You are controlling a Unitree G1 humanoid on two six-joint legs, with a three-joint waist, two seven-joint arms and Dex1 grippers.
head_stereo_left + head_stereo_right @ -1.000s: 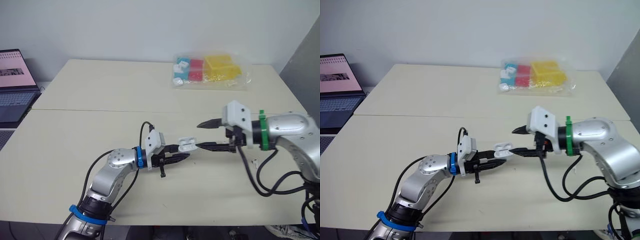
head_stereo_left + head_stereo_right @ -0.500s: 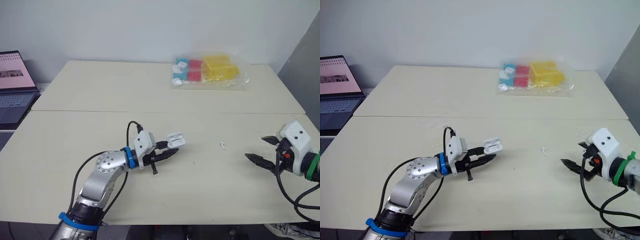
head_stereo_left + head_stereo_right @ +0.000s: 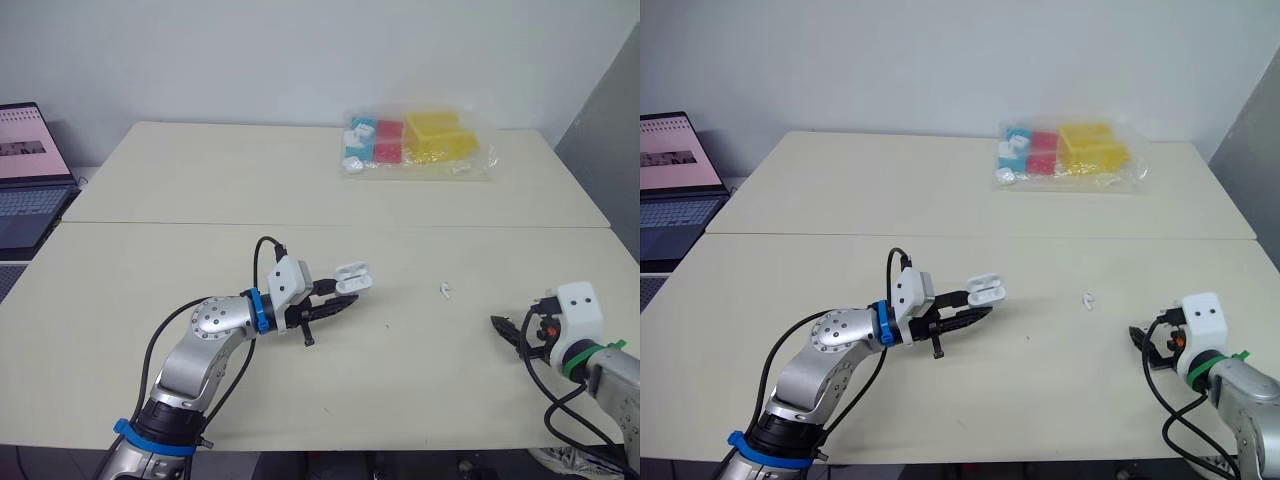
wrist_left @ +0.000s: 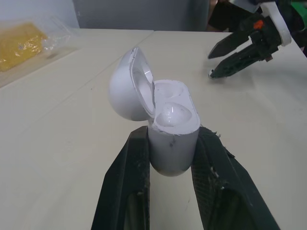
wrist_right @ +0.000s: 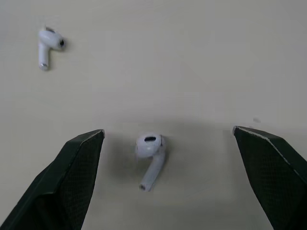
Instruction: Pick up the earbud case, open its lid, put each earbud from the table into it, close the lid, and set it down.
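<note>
My left gripper (image 3: 338, 298) is shut on the white earbud case (image 3: 352, 279) and holds it a little above the table's middle. The case lid stands open (image 4: 129, 84); both fingers (image 4: 133, 177) clamp the case body (image 4: 171, 132). One white earbud (image 3: 444, 291) lies on the table to the right of the case. My right gripper (image 3: 503, 327) is low over the table near the right front, open wide. In the right wrist view a second earbud (image 5: 151, 155) lies between its spread fingers (image 5: 76, 167), and the other earbud (image 5: 48, 40) lies farther off.
A clear bag of coloured blocks (image 3: 420, 142) lies at the table's back edge, a little right of the middle. A laptop (image 3: 25, 170) sits on a separate surface at the far left. The table's right edge (image 3: 600, 215) runs close to my right arm.
My right gripper has pulled away from the case to the right front and dropped low over an earbud. My left gripper has drawn back a little to the left, still holding the open case.
</note>
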